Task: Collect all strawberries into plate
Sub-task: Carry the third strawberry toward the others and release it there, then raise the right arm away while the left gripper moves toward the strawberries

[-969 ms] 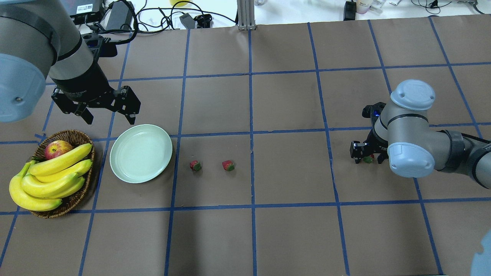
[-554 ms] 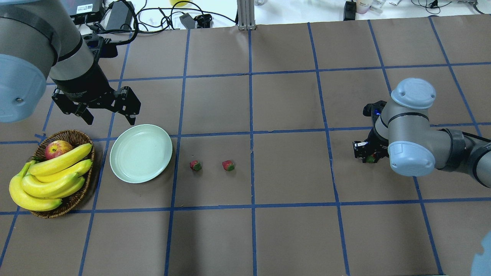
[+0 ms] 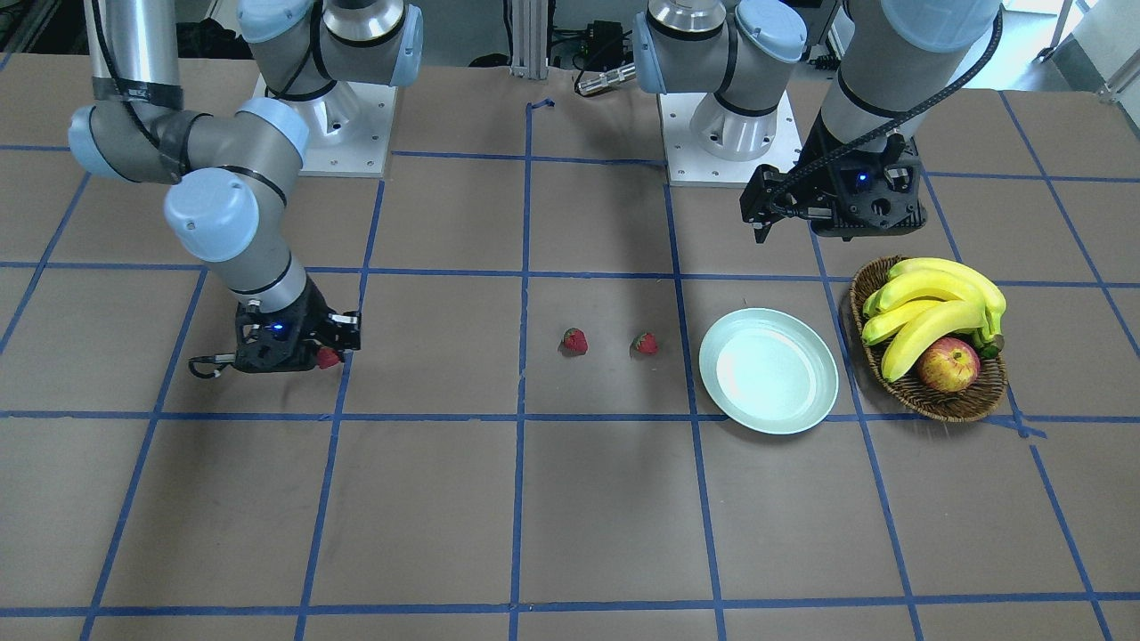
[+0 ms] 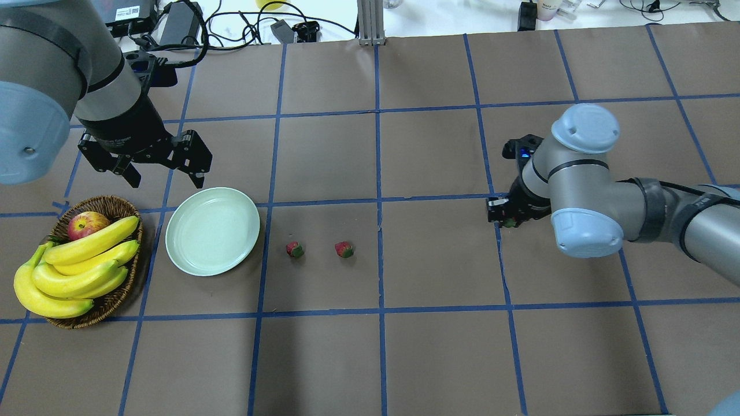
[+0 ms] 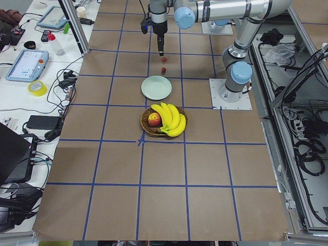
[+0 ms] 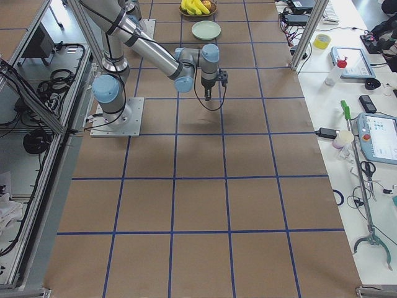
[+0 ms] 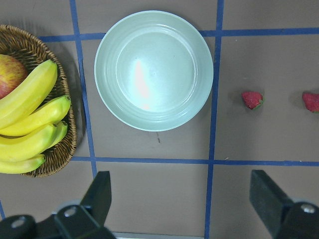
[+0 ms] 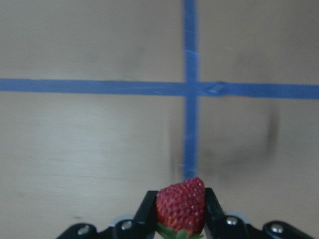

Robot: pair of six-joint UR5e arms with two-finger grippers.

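- Right pincer (image 4: 507, 219): clenched on the held strawberry (image 8: 181, 206), raised off the surface (image 4: 439, 358) over a crossing of blue tape lines (image 8: 189, 89). The fruit's long axis runs level across the fingers, with the red tip pointing toward the front camera and the green cap toward the top camera's side
- Left pincer (image 7: 182, 196): released, jaws spread wide, raised near the plate
- Plate (image 4: 213, 231): on the surface, just beside the wicker basket (image 4: 115, 300) of bananas (image 4: 75, 271) and an apple (image 4: 87, 224), not touching it
- Nearer strawberry (image 4: 295, 249): on its side, close to the plate's rim on the right arm's side
- Farther strawberry (image 4: 344, 249): in line with it, apart. Both caps seem turned away from the plate
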